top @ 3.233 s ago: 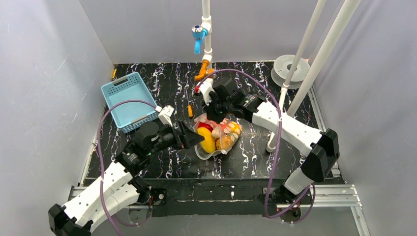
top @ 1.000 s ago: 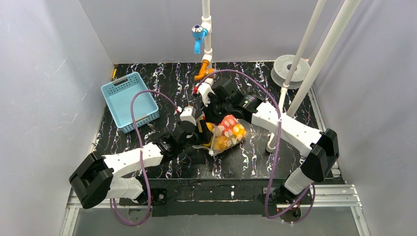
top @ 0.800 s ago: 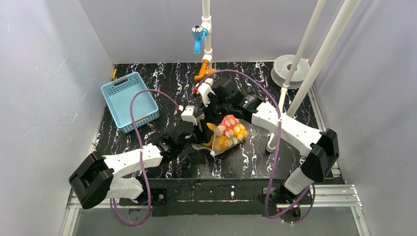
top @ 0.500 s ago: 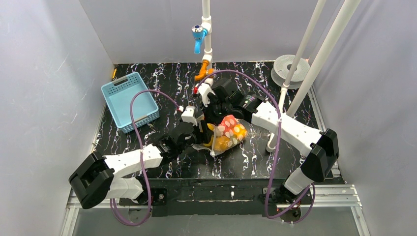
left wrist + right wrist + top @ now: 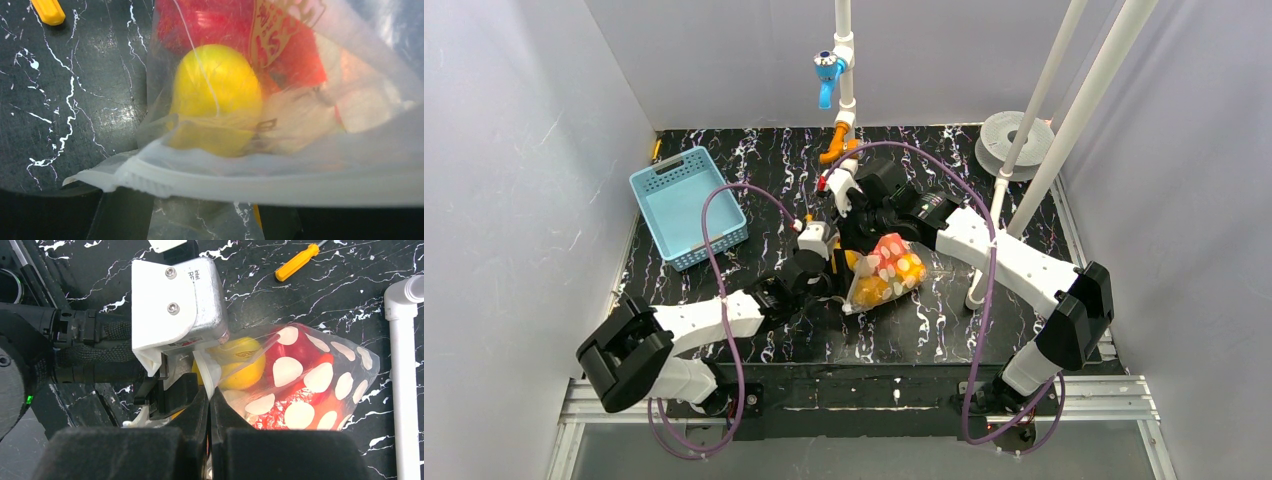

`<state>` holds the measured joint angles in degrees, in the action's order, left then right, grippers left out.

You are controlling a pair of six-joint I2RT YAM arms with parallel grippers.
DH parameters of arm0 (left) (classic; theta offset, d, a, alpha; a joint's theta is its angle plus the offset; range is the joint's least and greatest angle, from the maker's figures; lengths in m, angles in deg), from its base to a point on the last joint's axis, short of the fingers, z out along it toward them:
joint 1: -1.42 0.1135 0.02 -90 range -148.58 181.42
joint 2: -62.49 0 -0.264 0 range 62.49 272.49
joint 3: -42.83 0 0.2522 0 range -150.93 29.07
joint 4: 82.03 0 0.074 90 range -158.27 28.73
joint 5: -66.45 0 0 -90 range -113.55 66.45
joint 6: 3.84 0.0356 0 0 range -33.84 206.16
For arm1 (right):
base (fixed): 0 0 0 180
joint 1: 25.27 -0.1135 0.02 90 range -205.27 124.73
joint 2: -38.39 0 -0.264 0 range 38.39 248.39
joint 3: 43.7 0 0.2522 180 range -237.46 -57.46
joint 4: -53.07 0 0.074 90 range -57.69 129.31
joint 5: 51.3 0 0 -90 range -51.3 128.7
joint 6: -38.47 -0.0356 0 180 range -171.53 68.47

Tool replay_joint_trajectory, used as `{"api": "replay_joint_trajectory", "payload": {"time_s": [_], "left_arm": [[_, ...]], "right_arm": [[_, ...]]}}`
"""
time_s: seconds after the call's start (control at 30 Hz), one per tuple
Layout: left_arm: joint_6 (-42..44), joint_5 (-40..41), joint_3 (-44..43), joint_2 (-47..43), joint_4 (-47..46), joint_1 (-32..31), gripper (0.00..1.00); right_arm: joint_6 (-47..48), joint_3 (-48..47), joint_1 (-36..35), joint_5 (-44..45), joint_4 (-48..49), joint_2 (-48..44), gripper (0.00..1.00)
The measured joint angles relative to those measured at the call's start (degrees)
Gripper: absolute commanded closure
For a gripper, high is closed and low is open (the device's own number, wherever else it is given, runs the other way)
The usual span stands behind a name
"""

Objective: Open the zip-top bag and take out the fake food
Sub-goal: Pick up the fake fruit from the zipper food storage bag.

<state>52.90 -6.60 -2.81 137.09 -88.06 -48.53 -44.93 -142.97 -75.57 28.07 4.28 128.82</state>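
The zip-top bag (image 5: 886,272), clear with white dots, lies mid-table with its mouth facing left. My right gripper (image 5: 209,400) is shut on the bag's upper rim (image 5: 206,371) and holds it up. Inside, the fake food shows as a yellow piece (image 5: 215,90) and red pieces (image 5: 220,25). My left gripper (image 5: 828,280) is at the bag's mouth. Its dark fingers (image 5: 125,215) stand apart, with the lower zip rim (image 5: 250,185) and clear film lying across the gap. In the right wrist view the yellow piece (image 5: 242,365) and the dotted bag (image 5: 310,380) sit just past my fingers.
A light blue basket (image 5: 686,205) stands at the back left. An orange-handled screwdriver (image 5: 297,262) lies behind the bag. White pipes (image 5: 1024,150) rise at the right, one foot (image 5: 402,365) close to the bag. A tap (image 5: 829,70) hangs at the back, with a grey spool (image 5: 1014,140) to its right.
My left arm has swung in from the left and pushed its gripper up to the bag's mouth, its jaws narrowing a little. The right gripper has kept its hold in the same place.
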Motion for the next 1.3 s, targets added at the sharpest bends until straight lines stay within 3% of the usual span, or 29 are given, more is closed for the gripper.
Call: {"api": "replay_joint_trajectory", "payload": {"time_s": [0.13,0.2,0.3,0.47,0.87,1.3], "left_arm": [[0.1,0.0,0.0,1.0,-0.5,0.0,0.52],[0.1,0.0,0.0,1.3,-0.9,0.0,0.68],[0.7,-0.2,0.0,1.5,-1.1,0.3,0.83],[1.9,-1.2,-0.1,0.5,-0.8,0.3,1.00],[1.5,-5.4,-0.1,-13.9,4.5,0.3,1.00],[-3.9,-12.8,0.5,-23.2,12.8,0.6,1.00]], "right_arm": [[0.2,0.0,0.0,0.2,0.0,0.0,0.99],[0.3,0.0,0.0,0.1,0.0,0.0,0.99],[0.4,0.0,0.0,-0.1,-0.1,-0.1,0.99],[0.5,0.1,0.1,-0.3,-0.2,-0.7,0.99],[0.7,1.4,1.4,-1.5,0.4,-3.0,0.99],[0.9,2.1,2.6,-2.8,0.6,-3.0,0.99]]}}
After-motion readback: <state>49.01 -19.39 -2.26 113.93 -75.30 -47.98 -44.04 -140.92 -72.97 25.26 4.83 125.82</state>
